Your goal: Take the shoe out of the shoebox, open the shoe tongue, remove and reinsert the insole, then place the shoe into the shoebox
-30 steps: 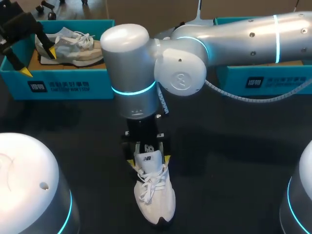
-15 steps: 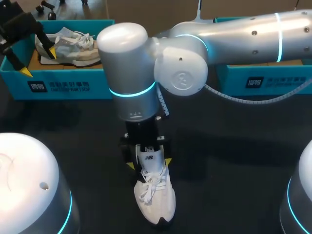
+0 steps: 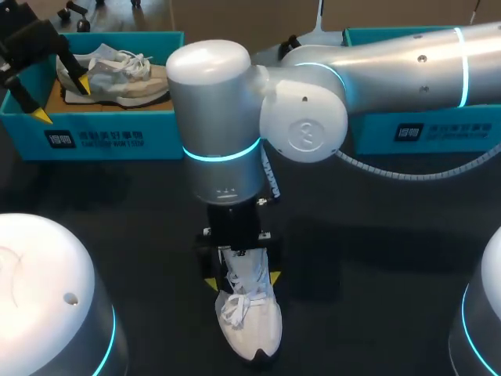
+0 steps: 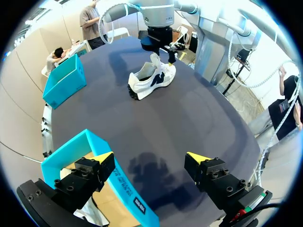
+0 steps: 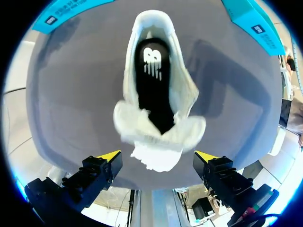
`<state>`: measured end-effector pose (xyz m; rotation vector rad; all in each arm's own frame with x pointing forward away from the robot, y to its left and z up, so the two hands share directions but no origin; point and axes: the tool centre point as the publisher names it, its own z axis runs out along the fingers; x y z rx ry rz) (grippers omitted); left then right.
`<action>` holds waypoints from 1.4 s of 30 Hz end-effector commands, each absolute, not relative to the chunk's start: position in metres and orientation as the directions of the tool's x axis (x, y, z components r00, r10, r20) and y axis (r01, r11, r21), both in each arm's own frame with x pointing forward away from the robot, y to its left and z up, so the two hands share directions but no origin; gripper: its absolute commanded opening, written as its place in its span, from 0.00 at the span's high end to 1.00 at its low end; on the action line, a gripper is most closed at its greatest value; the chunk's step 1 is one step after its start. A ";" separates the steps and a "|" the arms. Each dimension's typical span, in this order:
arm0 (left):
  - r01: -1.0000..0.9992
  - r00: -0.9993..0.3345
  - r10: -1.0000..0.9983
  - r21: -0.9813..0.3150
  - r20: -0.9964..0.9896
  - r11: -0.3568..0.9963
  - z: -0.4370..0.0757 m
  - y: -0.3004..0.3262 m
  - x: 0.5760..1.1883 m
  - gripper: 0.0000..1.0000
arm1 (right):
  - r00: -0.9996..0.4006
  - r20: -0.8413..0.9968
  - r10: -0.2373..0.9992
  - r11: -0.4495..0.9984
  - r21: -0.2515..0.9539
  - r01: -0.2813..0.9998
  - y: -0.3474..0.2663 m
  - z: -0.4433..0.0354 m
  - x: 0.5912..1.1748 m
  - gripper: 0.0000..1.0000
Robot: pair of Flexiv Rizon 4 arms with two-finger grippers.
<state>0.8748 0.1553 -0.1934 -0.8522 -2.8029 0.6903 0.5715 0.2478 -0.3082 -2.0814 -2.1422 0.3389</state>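
A white shoe (image 3: 249, 321) stands on the dark table near its front edge, toe toward me. My right gripper (image 3: 241, 280) hangs over its collar, open, a yellow tip at each side of the tongue. In the right wrist view the right gripper (image 5: 157, 156) looks straight down into the shoe (image 5: 189, 90): the tongue (image 5: 158, 142) is folded out and the black insole (image 5: 154, 80) lies inside. My left gripper (image 3: 61, 102) is open at the near corner of the teal shoebox (image 3: 94, 135). From the left wrist view the left gripper (image 4: 150, 157) holds nothing, and the shoe (image 4: 151, 78) is far ahead.
A second grey-and-white shoe (image 3: 117, 74) lies in the left shoebox. Another teal box (image 3: 423, 129) stands at the back right, under my right arm. A grey cable (image 3: 407, 168) hangs from that arm over the table.
My right arm's wrist has shifted toward the front of the table, bringing its open gripper higher over the shoe's tongue. The left arm has not moved.
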 end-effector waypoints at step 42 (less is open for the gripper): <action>0.496 -0.831 0.556 -0.461 -0.006 0.736 -0.193 0.156 0.875 0.00 | 0.058 -0.065 0.996 -0.069 -0.197 0.978 0.244 -0.317 0.612 0.69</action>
